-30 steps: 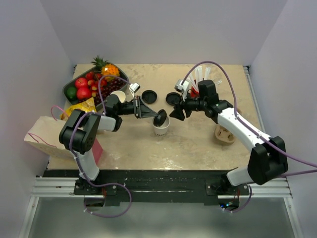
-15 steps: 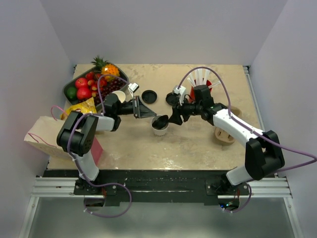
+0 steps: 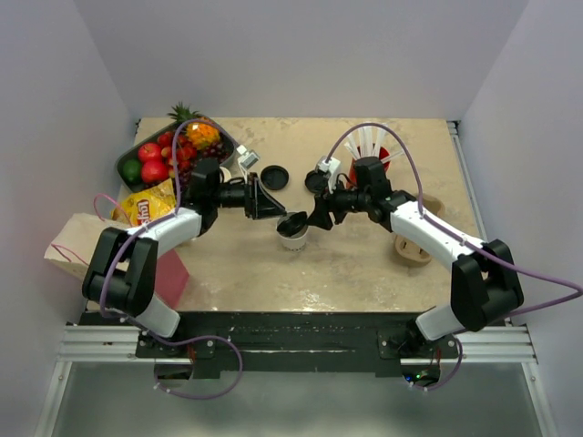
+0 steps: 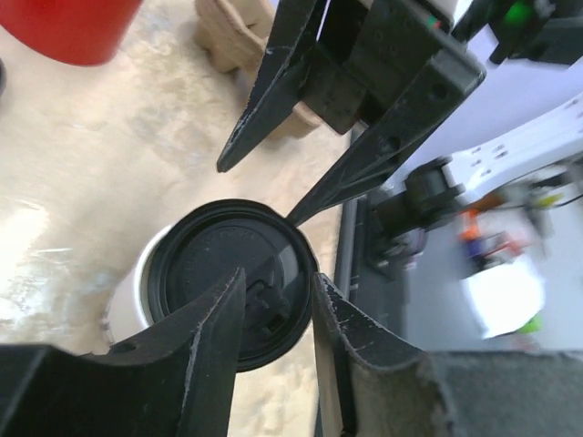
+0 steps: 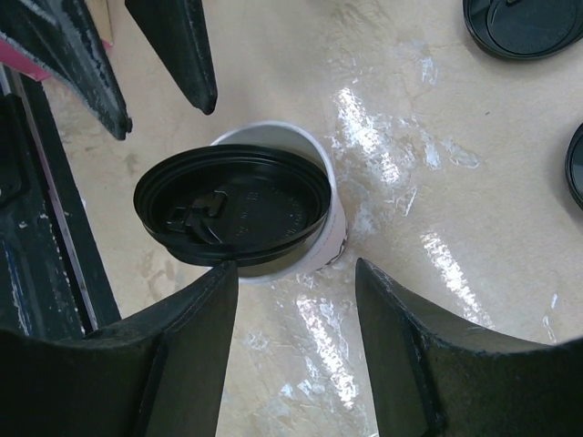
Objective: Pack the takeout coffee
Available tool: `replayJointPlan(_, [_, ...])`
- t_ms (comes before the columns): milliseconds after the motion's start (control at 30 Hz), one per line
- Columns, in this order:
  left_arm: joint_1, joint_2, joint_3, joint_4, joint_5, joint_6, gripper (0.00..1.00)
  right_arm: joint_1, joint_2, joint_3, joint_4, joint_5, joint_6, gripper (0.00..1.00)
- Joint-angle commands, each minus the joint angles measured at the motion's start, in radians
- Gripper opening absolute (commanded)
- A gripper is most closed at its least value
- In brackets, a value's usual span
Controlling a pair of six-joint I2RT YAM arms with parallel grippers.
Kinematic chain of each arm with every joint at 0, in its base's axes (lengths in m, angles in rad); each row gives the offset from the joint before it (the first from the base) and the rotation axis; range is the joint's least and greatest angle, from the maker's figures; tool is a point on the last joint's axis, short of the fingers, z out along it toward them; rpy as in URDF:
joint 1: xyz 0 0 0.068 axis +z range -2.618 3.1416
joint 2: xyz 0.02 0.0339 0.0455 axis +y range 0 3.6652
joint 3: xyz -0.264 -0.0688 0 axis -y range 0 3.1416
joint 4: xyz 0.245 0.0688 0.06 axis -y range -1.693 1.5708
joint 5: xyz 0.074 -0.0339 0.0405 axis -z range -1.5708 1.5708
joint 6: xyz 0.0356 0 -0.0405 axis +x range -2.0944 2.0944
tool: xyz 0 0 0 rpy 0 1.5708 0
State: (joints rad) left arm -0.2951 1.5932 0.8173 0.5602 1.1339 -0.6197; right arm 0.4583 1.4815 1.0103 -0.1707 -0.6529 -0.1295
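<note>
**Lid sits crooked on the cup**

The big tan table (image 3: 364, 273) holds everything. A brown paper bag (image 3: 77, 248) hangs off its left edge, and a tray of fruit (image 3: 159, 159) is in the far left corner.

My left fingers (image 4: 205, 350) are a little way apart. Their tips are right at the near edge of the lid, but I cannot tell if they touch it. My right fingers (image 5: 196, 341) are spread wide and hold nothing. They point at the cup from the other side.

The white cup (image 3: 293, 241) stands up in the middle of the table, between my two sets of fingers. The black lid (image 3: 293, 222) lies on top of it, tipped to one side.
</note>
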Motion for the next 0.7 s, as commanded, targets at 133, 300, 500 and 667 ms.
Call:
replayJointPlan(133, [-0.114,-0.099,0.129,-0.497,-0.196,0.642,0.45,0.005,-0.024,0.045,0.057,-0.017,0.053,0.58])
replayJointPlan(300, [-0.18,-0.095,0.16,-0.548,-0.264,0.713,0.5,0.005,-0.02,0.06,0.053,-0.016,0.056,0.58])
replayJointPlan(500, [-0.213,-0.095,0.192,-0.609,-0.342,0.761,0.51,0.003,-0.021,0.057,0.057,-0.013,0.067,0.58])
replayJointPlan(667, [-0.231,-0.087,0.224,-0.645,-0.393,0.79,0.48,0.005,-0.018,0.059,0.063,-0.013,0.07,0.59])
